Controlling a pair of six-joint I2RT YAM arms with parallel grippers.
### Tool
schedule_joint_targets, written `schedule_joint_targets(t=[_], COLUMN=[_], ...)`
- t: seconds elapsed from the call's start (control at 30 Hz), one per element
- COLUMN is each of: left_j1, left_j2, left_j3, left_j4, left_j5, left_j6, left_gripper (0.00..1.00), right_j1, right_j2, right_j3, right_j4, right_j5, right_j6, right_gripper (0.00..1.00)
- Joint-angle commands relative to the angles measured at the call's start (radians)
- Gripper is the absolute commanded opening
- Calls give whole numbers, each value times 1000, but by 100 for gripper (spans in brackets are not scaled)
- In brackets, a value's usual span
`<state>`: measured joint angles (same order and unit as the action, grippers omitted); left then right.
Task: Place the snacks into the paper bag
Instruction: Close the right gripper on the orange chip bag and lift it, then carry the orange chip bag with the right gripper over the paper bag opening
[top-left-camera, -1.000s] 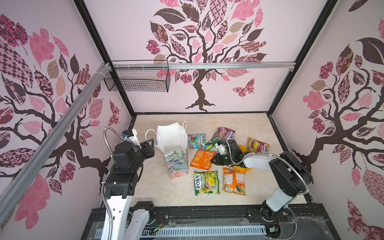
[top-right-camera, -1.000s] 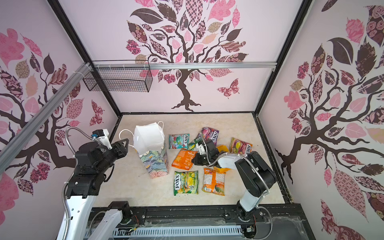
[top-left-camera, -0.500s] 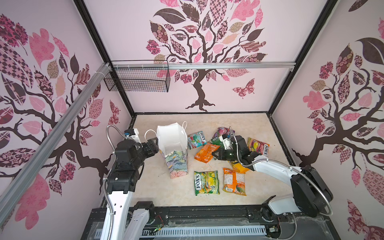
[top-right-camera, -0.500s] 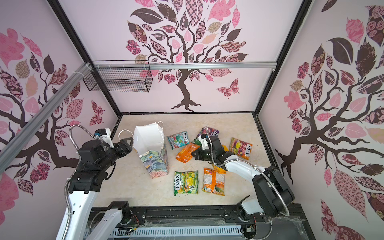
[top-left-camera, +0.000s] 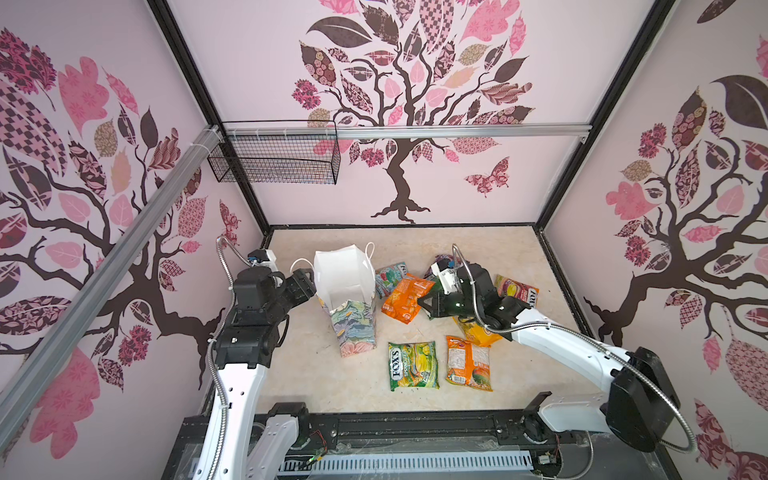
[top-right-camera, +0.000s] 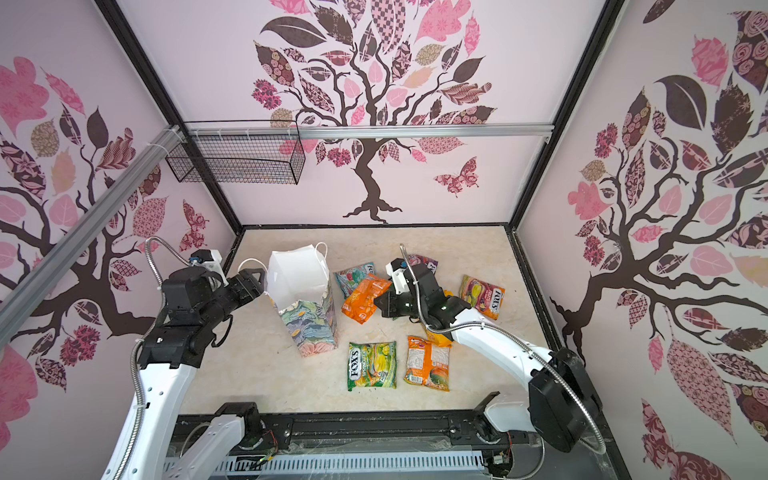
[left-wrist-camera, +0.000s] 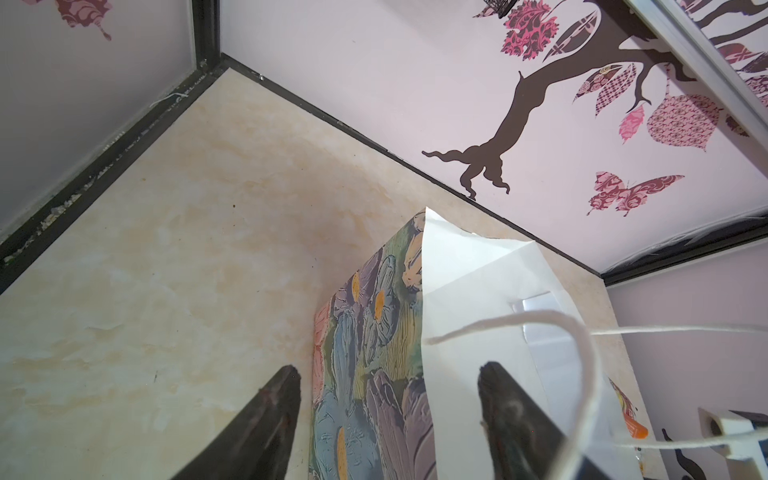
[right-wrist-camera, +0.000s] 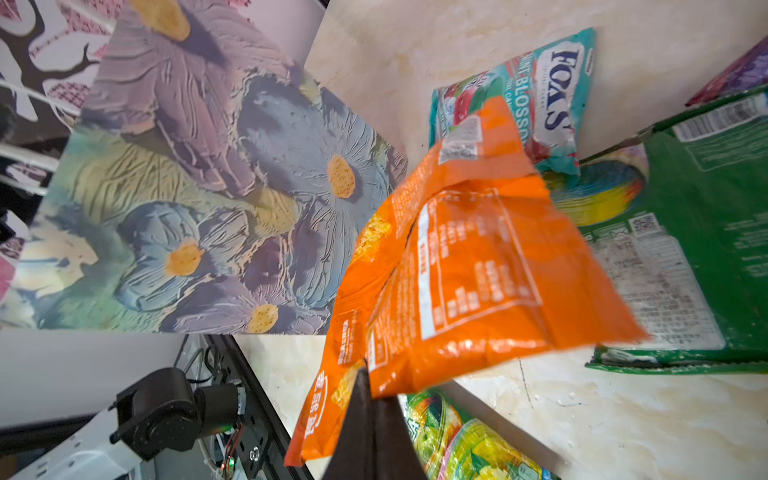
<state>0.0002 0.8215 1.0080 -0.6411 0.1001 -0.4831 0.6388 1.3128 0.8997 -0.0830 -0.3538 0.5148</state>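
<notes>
In both top views the paper bag (top-left-camera: 353, 326) (top-right-camera: 309, 328) stands upright with its mouth open on the bench (top-left-camera: 307, 374), left of centre. The left claw (top-left-camera: 309, 279) sits at the bag's left rim. The right claw (top-left-camera: 420, 300) pinches an orange pouch (top-left-camera: 405, 297), which hangs just beside the bag's right wall. A teal pouch (top-left-camera: 390, 275) lies behind it. A green-yellow pouch (top-left-camera: 413, 365) and a second orange pouch (top-left-camera: 468, 363) lie flat side by side near the front, and a pink-and-yellow pouch (top-left-camera: 515, 291) lies to the right.

In the left wrist view the left claw (left-wrist-camera: 388, 370) is wide. Its fingers (left-wrist-camera: 270, 419) stand apart with the bag's wall (left-wrist-camera: 365, 332) between them, one on the flowered side and one on the white side. A white cord handle (left-wrist-camera: 584, 353) loops past the finger on the white side.

In the right wrist view the right claw (right-wrist-camera: 365, 376) is closed on the edge of the orange pouch (right-wrist-camera: 478, 270). The pouch is blurred and held above the teal pouch (right-wrist-camera: 548, 91) and a green pack (right-wrist-camera: 706, 216). The bag's flowered wall (right-wrist-camera: 208, 187) is beside it.
</notes>
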Motion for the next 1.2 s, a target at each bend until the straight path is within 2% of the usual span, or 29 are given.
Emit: schedule_joint_targets(t=[0.0,0.1,0.17,0.5,0.67,0.9,1.17], left_j1=[2,2,3,1,-5,-5,-6], left_j2=[-51,-115,-135,-81,-80,-75,-73], left_j3=[6,-77,-105,-108,-113,-113,-117], left_j4=[5,63,81,102,127,118,124], left_j5=[47,94,60,69,96,77,73], left_j6=[20,-1,5,25,15,21,19], left_gripper=[69,68,65,51,38,20,13], right_j1=[8,9,8,7,8,10,18], right_j2=[-63,-100,-130,-189,-170,-129,-86], right_j3=[30,31,34,144,311,494,661], right_j4=[-116,-143,-162,-373,-551,-661,-706], right_j5=[58,107,115,105,140,128,97], right_j6=[-82,-91,-104,-211,-295,-329,-341], right_gripper=[0,0,0,0,0,0,0])
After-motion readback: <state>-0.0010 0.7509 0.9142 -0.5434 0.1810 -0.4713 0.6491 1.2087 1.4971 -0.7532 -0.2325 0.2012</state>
